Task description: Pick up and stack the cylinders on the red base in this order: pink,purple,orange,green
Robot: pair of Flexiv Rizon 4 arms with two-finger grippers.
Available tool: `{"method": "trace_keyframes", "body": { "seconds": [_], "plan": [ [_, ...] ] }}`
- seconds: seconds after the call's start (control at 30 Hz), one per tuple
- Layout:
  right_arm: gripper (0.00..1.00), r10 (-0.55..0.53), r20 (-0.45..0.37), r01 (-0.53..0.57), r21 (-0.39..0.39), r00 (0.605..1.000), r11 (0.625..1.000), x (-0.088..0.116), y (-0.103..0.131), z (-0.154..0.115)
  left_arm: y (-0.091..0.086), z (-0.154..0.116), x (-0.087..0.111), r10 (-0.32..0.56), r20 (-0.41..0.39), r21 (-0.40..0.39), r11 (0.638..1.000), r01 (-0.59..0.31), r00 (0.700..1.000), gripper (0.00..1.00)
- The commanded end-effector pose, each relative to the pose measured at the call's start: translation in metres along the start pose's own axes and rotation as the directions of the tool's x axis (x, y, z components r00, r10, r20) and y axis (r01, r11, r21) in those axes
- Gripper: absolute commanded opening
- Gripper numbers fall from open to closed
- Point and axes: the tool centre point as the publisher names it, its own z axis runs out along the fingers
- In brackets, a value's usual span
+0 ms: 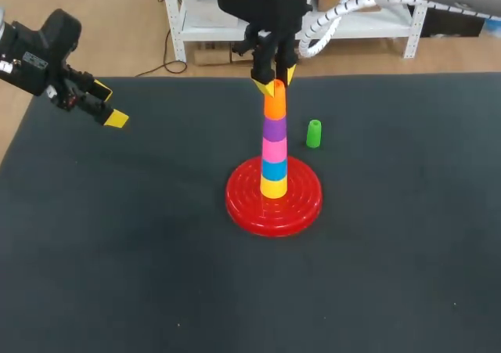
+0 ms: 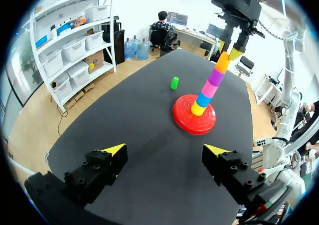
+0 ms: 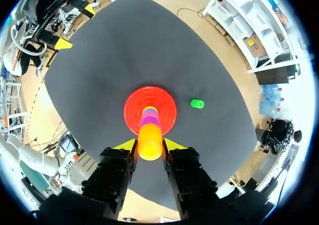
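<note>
Well to the left of the red base point(image 1: 244, 206), the left gripper point(image 1: 109, 105) is hanging over the far left part of the dark table point(image 1: 117, 259). Its two yellow-tipped fingers are standing wide apart, and its wrist view is looking between them across the table toward the base.

The red base itself is sitting near the table's middle and carrying an upright column of cylinders. A yellow cylinder point(image 1: 273, 186) is resting lowest on the base. A blue cylinder point(image 1: 274, 169) is sitting on that, followed by the pink cylinder point(image 1: 274, 148) and the purple cylinder point(image 1: 274, 126). The orange cylinder point(image 1: 274, 102) is topping the column.

Directly above the base, the right gripper point(image 3: 149, 144) is pointing straight down at the column. Its yellow tips are pressing against the orange cylinder from two sides, so it is gripping that cylinder at the top of the stack.

Just right of the base and a little farther back, the green cylinder point(image 1: 314, 134) is standing upright on the table, apart from the base's rim and from both grippers.
</note>
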Motion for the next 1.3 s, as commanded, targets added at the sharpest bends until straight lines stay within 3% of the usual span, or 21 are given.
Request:
{"method": "trace_keyframes", "body": {
  "seconds": [0.03,0.3,0.33,0.37,0.5,0.7,1.0,1.3],
  "plan": [
    [0.00,0.003,0.012,-0.003,-0.007,1.000,1.000,0.004,-0.002,0.004,0.000,0.000,0.001,0.002,0.003,0.000,1.000,-0.002,1.000,1.00],
    [0.00,-0.015,0.006,0.015,-0.048,1.000,0.999,0.003,0.004,0.021,0.000,0.000,0.001,0.002,0.003,0.000,1.000,-0.002,1.000,1.00],
    [0.34,-0.015,0.027,0.016,-0.059,1.000,0.998,0.003,0.005,0.017,0.000,0.000,0.001,0.002,0.003,0.000,1.000,-0.002,1.000,1.00],
    [1.00,-0.016,0.045,0.019,-0.063,0.999,0.998,0.003,0.005,0.012,0.000,0.000,0.001,0.002,0.003,0.000,1.000,-0.002,1.000,1.00],
    [1.00,0.015,0.124,-0.005,-0.079,0.992,0.997,0.003,-0.006,-0.010,0.000,0.000,0.001,0.002,0.003,0.000,1.000,-0.002,1.000,1.00],
    [1.00,0.157,0.147,-0.145,-0.087,0.977,0.986,-0.004,-0.057,-0.013,0.000,0.000,0.001,0.002,0.003,0.000,1.000,-0.002,1.000,1.00],
    [1.00,0.360,0.027,-0.356,-0.099,0.932,0.929,-0.016,-0.128,0.064,0.000,0.000,0.001,0.002,0.003,0.000,1.000,-0.002,1.000,1.00],
    [1.00,0.363,-0.031,-0.364,-0.071,0.931,0.929,-0.020,-0.141,0.121,0.000,0.000,0.001,0.002,0.003,0.000,1.000,-0.002,1.000,1.00]
  ]
}}
